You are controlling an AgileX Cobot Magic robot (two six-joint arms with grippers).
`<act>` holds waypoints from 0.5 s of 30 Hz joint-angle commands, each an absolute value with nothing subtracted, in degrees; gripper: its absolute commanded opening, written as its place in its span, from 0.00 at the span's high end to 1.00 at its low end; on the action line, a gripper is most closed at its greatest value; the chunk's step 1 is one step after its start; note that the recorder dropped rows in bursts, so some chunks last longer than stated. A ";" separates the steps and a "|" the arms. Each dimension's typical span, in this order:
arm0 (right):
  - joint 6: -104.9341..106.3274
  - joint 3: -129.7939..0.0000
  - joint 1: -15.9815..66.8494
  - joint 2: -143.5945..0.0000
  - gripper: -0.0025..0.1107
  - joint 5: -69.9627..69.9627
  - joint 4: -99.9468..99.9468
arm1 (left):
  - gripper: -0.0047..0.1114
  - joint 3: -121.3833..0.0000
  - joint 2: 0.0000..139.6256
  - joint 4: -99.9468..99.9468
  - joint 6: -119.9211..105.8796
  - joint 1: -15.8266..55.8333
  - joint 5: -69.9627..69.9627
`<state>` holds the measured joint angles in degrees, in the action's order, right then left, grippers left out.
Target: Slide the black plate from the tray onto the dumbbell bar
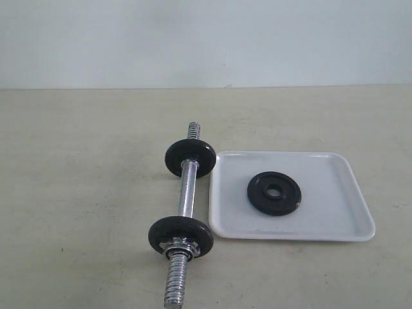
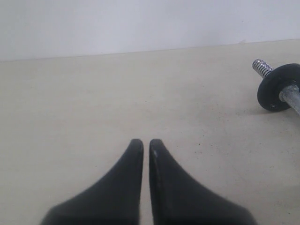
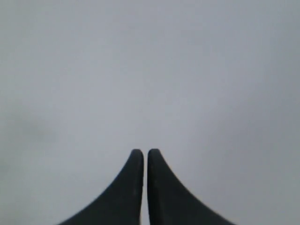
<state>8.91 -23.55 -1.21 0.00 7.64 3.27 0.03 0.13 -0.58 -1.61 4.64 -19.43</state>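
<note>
The black plate (image 1: pixel 274 193) lies flat in the white tray (image 1: pixel 328 222), a little left of its middle, central hole up. Just left of the tray lies the dumbbell bar (image 1: pixel 187 196), chrome, running front to back, with one black disc near each end and a chrome nut at the near disc. Neither arm shows in the exterior view. My left gripper (image 2: pixel 146 141) is shut and empty over bare table; the bar's far end (image 2: pixel 281 84) with one disc shows off to one side, well away. My right gripper (image 3: pixel 142 151) is shut and empty, facing a plain grey wall.
A beige table (image 1: pixel 84 193) carries everything, with a pale wall behind it. The tray's left rim sits close to the bar. The bar's near threaded end reaches the front edge of the exterior view.
</note>
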 commanded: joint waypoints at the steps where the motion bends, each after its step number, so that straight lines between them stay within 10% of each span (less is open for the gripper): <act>1: 9.06 -24.27 -1.15 0.00 0.97 -1.61 3.15 | 0.92 0.00 0.00 -0.94 -1.79 4.87 -19.35; 15: -4.58 -24.27 -1.15 0.00 0.97 -2.64 4.39 | 0.92 0.00 0.00 -1.49 -3.54 4.87 -19.36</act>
